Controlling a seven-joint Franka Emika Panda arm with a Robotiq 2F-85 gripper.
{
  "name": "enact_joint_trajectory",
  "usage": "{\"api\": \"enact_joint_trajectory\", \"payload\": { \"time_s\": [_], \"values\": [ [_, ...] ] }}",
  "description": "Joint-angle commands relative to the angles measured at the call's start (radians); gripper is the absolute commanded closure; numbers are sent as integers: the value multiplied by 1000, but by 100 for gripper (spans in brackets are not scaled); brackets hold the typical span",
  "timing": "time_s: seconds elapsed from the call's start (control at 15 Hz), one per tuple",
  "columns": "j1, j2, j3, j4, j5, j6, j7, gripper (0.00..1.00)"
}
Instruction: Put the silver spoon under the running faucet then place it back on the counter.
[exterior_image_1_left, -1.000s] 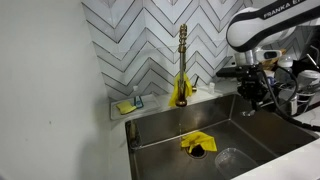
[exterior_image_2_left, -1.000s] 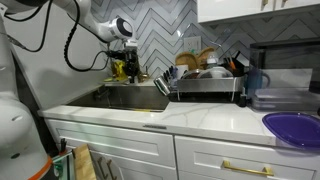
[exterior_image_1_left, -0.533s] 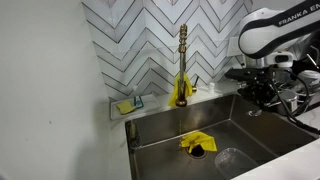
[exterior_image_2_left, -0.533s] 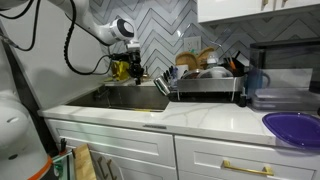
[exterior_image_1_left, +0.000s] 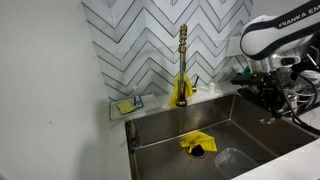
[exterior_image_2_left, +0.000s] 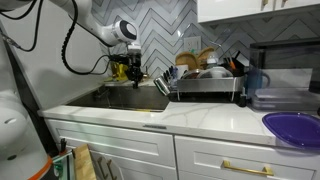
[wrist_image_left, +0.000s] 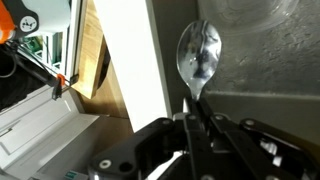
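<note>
The silver spoon (wrist_image_left: 198, 52) is pinched by its handle between my gripper's (wrist_image_left: 195, 118) fingers, bowl pointing away, over the edge where the white counter (wrist_image_left: 150, 70) meets the steel basin. In an exterior view my gripper (exterior_image_1_left: 262, 95) hangs over the right side of the sink, with the spoon (exterior_image_1_left: 268, 119) below it, well to the right of the brass-gold faucet (exterior_image_1_left: 182, 62). I cannot see any water stream. My gripper also shows in an exterior view (exterior_image_2_left: 135, 72) above the sink.
A yellow cloth (exterior_image_1_left: 197, 143) lies on the basin floor beside a round drain (exterior_image_1_left: 228, 158). A yellow sponge (exterior_image_1_left: 125, 107) sits on the back ledge. A dish rack (exterior_image_2_left: 205, 85) full of dishes stands next to the sink on the counter (exterior_image_2_left: 200, 118).
My gripper has moved sideways with the spoon, away from the faucet toward the sink's right side. It stays shut on the spoon.
</note>
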Motion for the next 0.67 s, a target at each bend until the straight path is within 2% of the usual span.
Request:
{"api": "enact_joint_trajectory", "payload": {
  "time_s": [0.0,0.13,0.2,0.6],
  "values": [
    [-27,-11,-9,-35,10,-67,10,98],
    [-34,-27,-11,-38,11,-49,29,98],
    [-34,-14,-10,-13,20,-112,27,98],
    [16,-25,36,93,-240,-246,153,98]
  ]
}}
